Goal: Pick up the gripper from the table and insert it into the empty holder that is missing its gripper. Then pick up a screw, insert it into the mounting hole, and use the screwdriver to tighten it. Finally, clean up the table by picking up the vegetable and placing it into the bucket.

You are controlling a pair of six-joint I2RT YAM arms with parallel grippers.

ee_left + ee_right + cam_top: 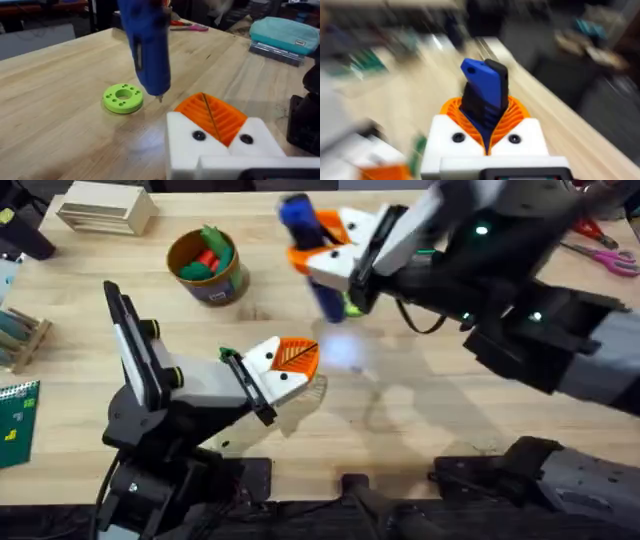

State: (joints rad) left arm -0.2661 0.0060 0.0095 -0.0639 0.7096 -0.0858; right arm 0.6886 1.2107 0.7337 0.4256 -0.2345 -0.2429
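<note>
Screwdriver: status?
Right end effector shut on screwdriver, tip down near the green ring. Left end effector shut, empty. Bucket already holds toy vegetables. Nothing in the way.

No text, label, brand or number reads anywhere I can see. The green card at my 9 o'clock carries yellow marks too small to make out. The teal pouch has a small white tag, lettering illegible.
</note>
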